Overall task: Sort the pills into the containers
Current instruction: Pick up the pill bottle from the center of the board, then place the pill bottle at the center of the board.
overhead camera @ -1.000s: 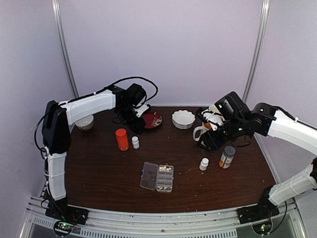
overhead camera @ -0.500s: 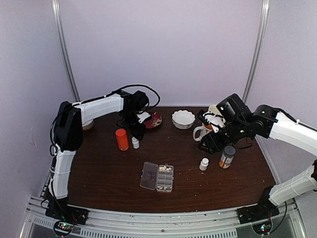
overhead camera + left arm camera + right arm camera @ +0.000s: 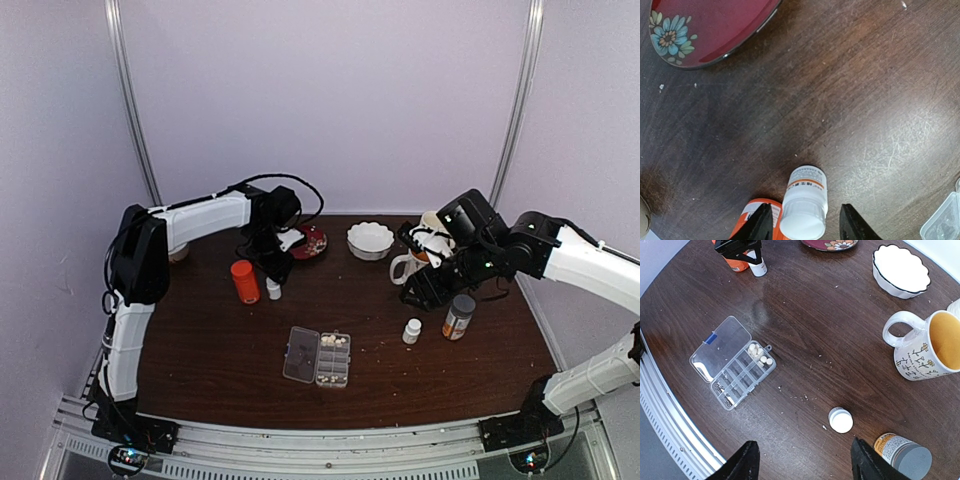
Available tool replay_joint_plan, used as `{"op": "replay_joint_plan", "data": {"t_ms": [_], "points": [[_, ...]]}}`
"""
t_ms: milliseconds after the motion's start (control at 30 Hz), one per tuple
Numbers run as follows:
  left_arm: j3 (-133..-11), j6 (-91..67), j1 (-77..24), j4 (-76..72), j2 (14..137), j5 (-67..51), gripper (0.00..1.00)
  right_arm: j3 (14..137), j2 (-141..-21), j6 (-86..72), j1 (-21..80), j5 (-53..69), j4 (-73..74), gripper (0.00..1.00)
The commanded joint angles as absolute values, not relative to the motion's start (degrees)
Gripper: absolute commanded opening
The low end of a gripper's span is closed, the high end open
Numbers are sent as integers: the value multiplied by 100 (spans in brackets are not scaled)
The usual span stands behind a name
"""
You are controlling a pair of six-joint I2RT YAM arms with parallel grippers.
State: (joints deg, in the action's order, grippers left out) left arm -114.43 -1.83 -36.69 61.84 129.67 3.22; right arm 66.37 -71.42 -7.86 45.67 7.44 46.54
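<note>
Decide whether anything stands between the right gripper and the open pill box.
Nothing visible does. Between the right gripper and the pill box lies only bare table with a few specks; the nearer small white bottle stands off to the other side.

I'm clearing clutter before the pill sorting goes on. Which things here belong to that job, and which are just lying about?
Job: pills, pill box, probably the white bottle by the orange bottle.
Lying about: mug, white bowl, red plate, orange bottle, other white bottle, amber bottle.
</note>
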Motion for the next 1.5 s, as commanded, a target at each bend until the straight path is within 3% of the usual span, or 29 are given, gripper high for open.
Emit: {"op": "replay_joint_plan", "data": {"t_ms": [0, 267, 567, 867, 1100, 1300, 1467], "points": [[-11566, -134, -3596, 6429, 13127, 352, 48, 6664, -7163, -829, 4571, 782, 4585, 64], [-11616, -109, -3577, 6472, 13168, 316, 40, 6653, -7146, -827, 4571, 783, 4579, 63], [-12051, -59, -3584, 6677, 13180, 159, 17, 6666, -7145, -826, 4576, 788, 4572, 62], [-12468, -199, -3955, 7197, 12374, 59, 16, 6705, -7202, -816, 4575, 843, 4593, 60], [-11027, -654, -4275, 7191, 11279, 342, 18, 6653, -7177, -863, 4573, 926, 4489, 60], [-8898, -1401, -4359, 6171, 9944, 222, 20, 6655, -7094, -895, 4625, 1068, 4320, 62], [-7724, -2073, -4706, 5370, 9571, 298, 20, 6648, -7068, -899, 4744, 1015, 4183, 63]]}}
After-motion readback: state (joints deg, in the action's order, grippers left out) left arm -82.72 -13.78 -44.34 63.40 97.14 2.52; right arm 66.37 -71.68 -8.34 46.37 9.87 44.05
